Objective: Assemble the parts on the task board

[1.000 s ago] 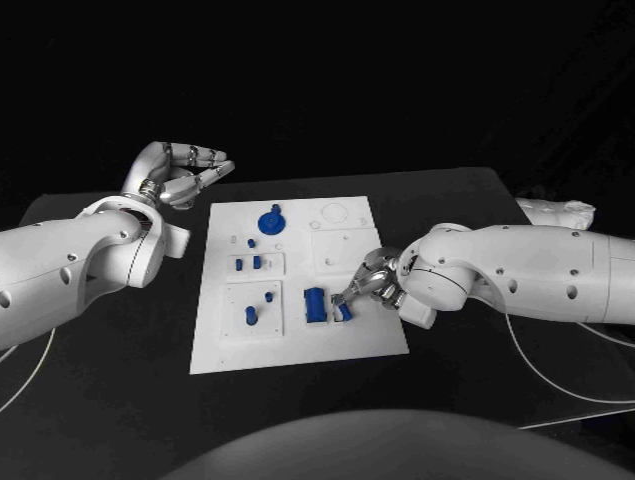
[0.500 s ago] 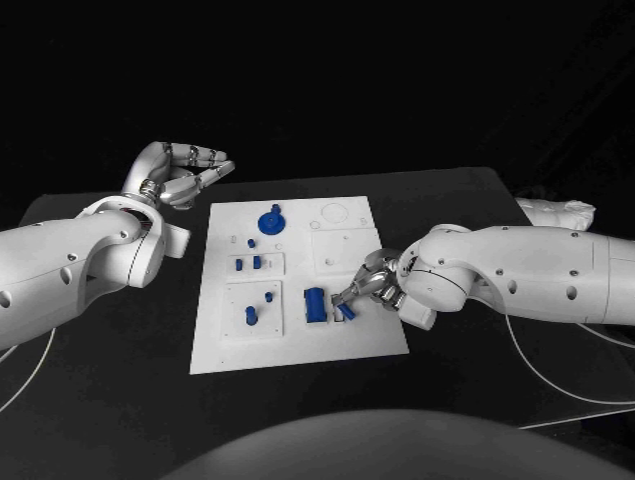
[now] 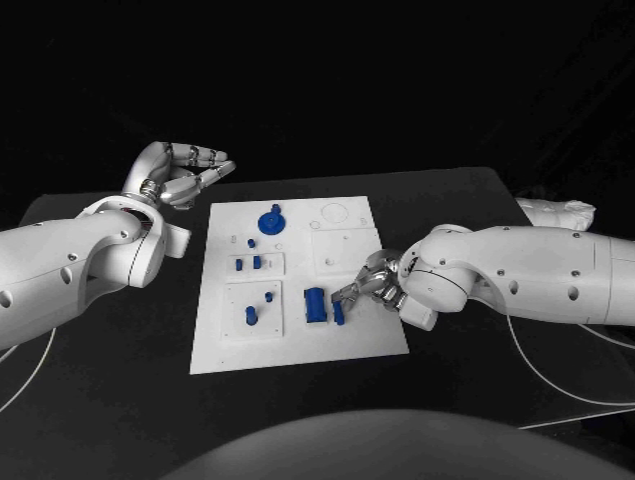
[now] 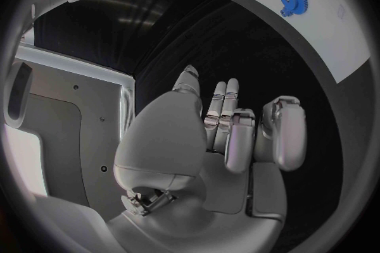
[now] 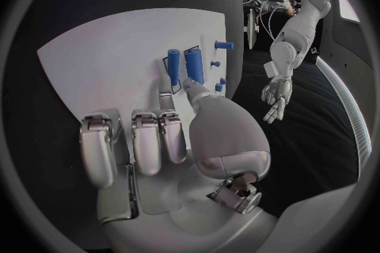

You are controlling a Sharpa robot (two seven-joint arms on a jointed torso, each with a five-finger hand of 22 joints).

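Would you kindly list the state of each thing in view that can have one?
Left hand: raised beside the task board, holding nothing.
Right hand: fingertips at the blue parts; grip unclear.
Blue gear: flat on the task board.
Blue block: lying on the board.

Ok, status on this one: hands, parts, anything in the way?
Left hand open, off the task board's far left corner. Right hand at the board's right side, fingertips at the smaller of two blue parts; grip not confirmed. Blue gear seated. Nothing in the way.
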